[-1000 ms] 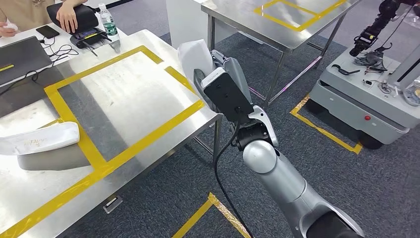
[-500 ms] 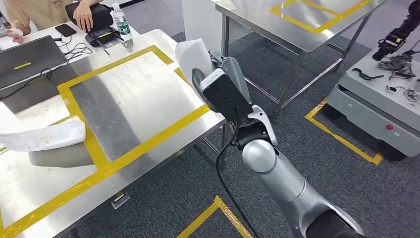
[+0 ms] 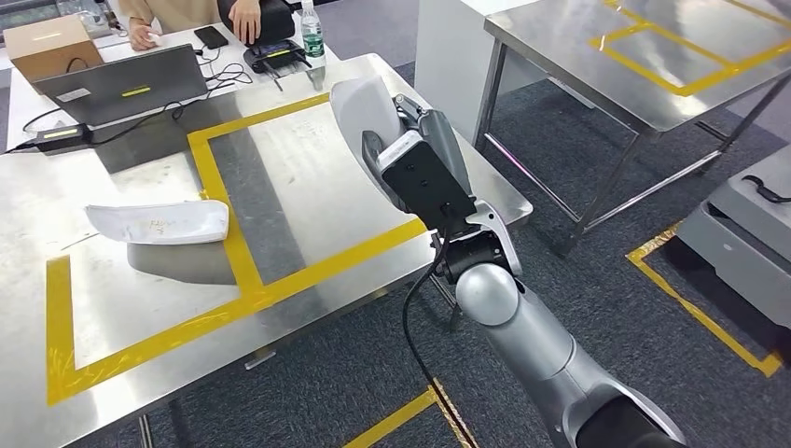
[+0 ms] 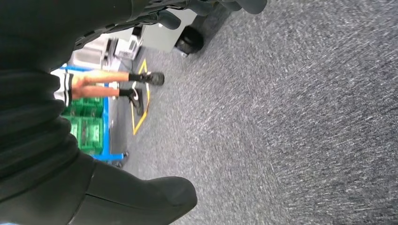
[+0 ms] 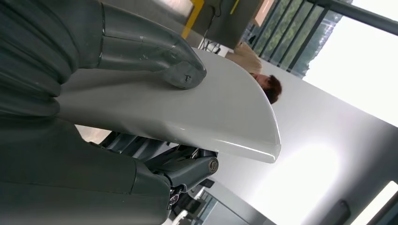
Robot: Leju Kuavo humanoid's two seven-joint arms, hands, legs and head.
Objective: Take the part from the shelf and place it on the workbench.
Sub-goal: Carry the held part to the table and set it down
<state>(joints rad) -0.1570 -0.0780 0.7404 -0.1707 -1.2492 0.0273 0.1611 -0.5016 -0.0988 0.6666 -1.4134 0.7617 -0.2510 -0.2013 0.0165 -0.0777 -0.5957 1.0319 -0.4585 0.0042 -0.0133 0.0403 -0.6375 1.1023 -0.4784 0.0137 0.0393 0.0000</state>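
Note:
My right hand [image 3: 417,154] grips a white curved part [image 3: 357,105] and holds it upright over the right side of the steel workbench [image 3: 308,177], inside its yellow taped rectangle [image 3: 244,271]. Close up, the thumb [image 5: 155,51] presses on the part's smooth face [image 5: 197,112] and the darker fingers [image 5: 180,168] lie behind it. A second white part [image 3: 159,222] lies flat on the left of the bench, across the tape. My left hand [image 4: 70,154] hangs over grey carpet with nothing between thumb and fingers.
A laptop [image 3: 121,84], a cardboard box [image 3: 47,42], a bottle [image 3: 312,42] and a person's hands [image 3: 244,19] are at the bench's far edge. Another steel table [image 3: 653,56] stands at the right, a grey cart [image 3: 746,233] beyond it. A person's legs [image 4: 117,84] stand near green crates [image 4: 87,131].
The camera has swung, so the whole scene has slid rightward and the bench now lies more in front. My right hand keeps its hold on the white part.

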